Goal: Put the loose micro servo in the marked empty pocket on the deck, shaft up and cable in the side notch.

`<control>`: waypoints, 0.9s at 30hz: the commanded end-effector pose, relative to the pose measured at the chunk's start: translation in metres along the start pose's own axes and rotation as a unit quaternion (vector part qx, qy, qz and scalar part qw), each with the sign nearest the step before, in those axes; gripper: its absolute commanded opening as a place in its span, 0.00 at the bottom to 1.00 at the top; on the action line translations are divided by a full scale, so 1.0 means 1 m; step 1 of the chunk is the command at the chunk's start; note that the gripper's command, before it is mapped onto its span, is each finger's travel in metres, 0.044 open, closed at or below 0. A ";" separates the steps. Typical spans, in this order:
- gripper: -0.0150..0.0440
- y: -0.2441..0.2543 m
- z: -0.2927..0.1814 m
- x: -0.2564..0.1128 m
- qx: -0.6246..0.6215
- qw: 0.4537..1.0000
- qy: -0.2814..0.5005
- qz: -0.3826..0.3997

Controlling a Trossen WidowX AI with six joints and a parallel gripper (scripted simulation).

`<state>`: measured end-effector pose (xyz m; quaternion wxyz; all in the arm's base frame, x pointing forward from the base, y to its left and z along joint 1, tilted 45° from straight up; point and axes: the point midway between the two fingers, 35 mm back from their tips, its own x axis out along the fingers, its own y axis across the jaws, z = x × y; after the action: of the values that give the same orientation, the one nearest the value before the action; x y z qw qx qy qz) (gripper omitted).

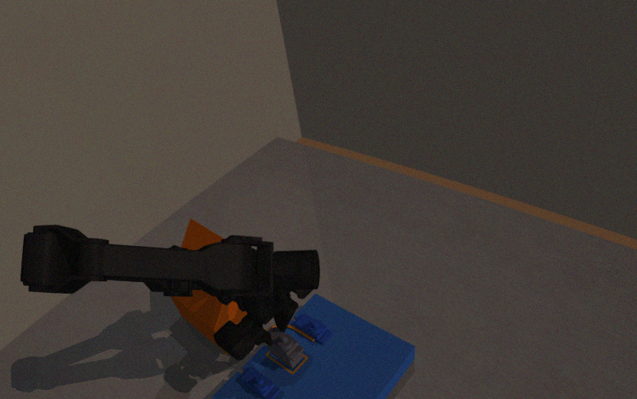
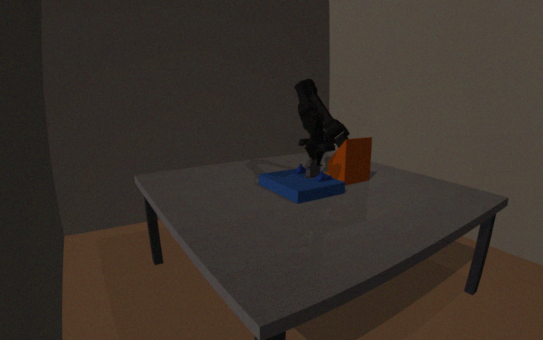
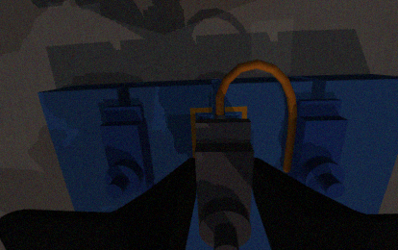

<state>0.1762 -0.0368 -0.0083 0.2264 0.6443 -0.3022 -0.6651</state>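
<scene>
The loose grey micro servo (image 1: 287, 350) (image 2: 312, 170) (image 3: 224, 180) is upright between the fingers of my gripper (image 1: 277, 332) (image 2: 314, 161) (image 3: 223, 164), which is shut on it. Its output shaft points up. It is over the orange-outlined pocket (image 1: 279, 364) (image 3: 193, 132) on the blue deck (image 1: 361, 355) (image 2: 296, 185) (image 3: 87, 163), with its underside low, close to the deck. The servo covers most of the pocket, so I cannot tell whether its bottom has entered. The orange cable (image 3: 290, 112) (image 1: 302, 333) arches from the servo's notch-side end and curves back to one side; it is not in the notch.
Two blue servos, one (image 1: 312, 328) (image 2: 321, 176) (image 3: 322, 139) on the cable's side and one (image 1: 258, 383) (image 2: 300, 169) (image 3: 122, 144) opposite, flank the pocket. An orange wedge-shaped block (image 1: 199, 235) (image 2: 357, 160) stands beside the deck on the grey table (image 1: 446, 282) (image 2: 248, 248), near the arm.
</scene>
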 end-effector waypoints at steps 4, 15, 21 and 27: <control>0.25 0.000 0.000 0.006 -0.002 1.000 0.001 0.002; 0.25 0.000 0.000 0.015 -0.002 1.000 0.001 0.002; 0.25 0.001 0.000 0.019 -0.002 1.000 0.001 0.002; 0.25 0.001 0.000 0.024 -0.002 1.000 0.001 0.002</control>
<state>0.1743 -0.0518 -0.0229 0.2279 0.6436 -0.3027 -0.6650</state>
